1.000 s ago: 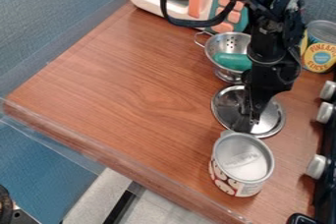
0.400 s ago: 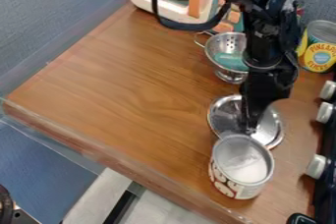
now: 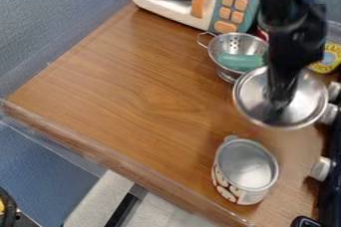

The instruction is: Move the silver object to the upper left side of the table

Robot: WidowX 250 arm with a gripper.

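One round, shiny silver metal lid (image 3: 310,102) is up in the air over the right side of the brown wooden table (image 3: 126,76), well apart from the upper left side. The black robot gripper (image 3: 279,104) is pinching the lid near its middle. Nearer the front edge stands a metal can (image 3: 245,169) with a white and red label. A silver bowl with little holes (image 3: 220,51) has a green thing (image 3: 238,61) inside, near a white and teal toy microwave (image 3: 212,21).
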